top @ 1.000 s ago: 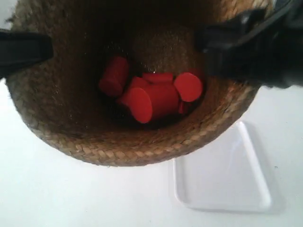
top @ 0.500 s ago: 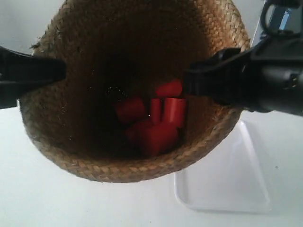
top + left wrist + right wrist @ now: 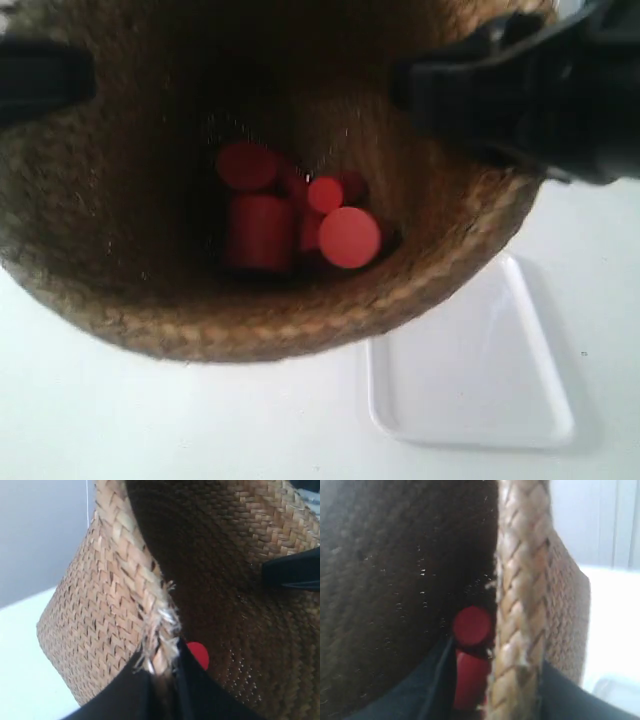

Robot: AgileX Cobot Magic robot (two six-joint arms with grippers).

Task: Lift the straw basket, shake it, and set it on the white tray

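Bright, washed-out table (image 3: 100, 420); straw basket (image 3: 250, 330) blurred, its inside dark; right wrist view soft, unfocused.

straw basket (image 3: 300, 330) shifted up the frame, its far edge now cut off, red cylinders (image 3: 260, 235) reshuffled

From here I see the straw basket (image 3: 250, 335) in tan-brown braid with a herringbone weave on its outer wall, going dark brown inside, where the cylinders (image 3: 262, 232) are bright red. The white tray (image 3: 470, 395) is plain glossy white on a white table (image 3: 120, 420). The left gripper (image 3: 162, 682) and the right gripper (image 3: 512, 692) are both black.
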